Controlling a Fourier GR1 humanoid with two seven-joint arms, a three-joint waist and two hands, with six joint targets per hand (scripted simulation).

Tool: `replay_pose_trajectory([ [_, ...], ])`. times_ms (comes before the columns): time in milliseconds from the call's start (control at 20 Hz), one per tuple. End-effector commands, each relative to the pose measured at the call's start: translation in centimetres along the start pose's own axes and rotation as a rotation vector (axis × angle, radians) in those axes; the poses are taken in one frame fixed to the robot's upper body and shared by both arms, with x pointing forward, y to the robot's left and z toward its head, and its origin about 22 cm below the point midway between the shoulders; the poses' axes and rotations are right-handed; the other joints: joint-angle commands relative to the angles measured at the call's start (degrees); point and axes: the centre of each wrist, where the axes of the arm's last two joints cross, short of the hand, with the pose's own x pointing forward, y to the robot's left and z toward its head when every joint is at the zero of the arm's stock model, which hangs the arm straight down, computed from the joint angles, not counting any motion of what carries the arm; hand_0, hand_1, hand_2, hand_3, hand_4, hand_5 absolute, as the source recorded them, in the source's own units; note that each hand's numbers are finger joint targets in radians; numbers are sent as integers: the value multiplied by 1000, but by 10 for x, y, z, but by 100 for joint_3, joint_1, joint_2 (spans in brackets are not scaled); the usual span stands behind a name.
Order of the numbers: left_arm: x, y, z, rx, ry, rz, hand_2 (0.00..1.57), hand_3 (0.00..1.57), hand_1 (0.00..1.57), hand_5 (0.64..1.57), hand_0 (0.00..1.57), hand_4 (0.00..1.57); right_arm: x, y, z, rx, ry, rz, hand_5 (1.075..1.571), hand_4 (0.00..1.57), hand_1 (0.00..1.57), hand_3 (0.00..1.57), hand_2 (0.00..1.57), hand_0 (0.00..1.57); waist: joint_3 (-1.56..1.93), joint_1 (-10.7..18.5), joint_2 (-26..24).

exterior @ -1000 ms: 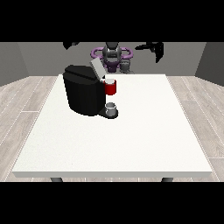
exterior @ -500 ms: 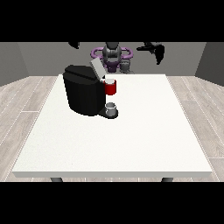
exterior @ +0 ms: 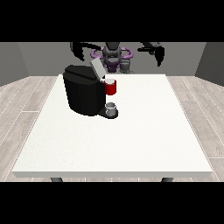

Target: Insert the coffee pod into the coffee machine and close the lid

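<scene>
Both hands (exterior: 78, 49) (exterior: 159, 55) aloft, empty, well behind coffee machine (exterior: 84, 90).

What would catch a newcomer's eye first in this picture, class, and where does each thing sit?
The black coffee machine stands out on the white table, left of centre toward the far edge, with its grey lid tilted up. A red part shows on its right side, above a small grey cup at its base.

front view | across the table (exterior: 131, 144), facing the robot (exterior: 113, 54) | high, far back
</scene>
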Motion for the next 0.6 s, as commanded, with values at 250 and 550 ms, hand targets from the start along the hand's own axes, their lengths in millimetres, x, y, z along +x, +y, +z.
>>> replay_pose_trajectory([
  [250, 16, 13, 23, 33, -12, -34, 0, 0, 0, 1571, 0, 0, 3, 1, -26, 7, -13, -4, 1571, 0, 0, 0, 0, 0, -1, -105, 511],
  [550, 24, 3, 22, 72, -96, -66, 0, 0, 0, 1571, 0, 0, 15, 5, -46, 58, -65, 22, 1571, 0, 0, 0, 0, 0, -1, -265, 858],
])
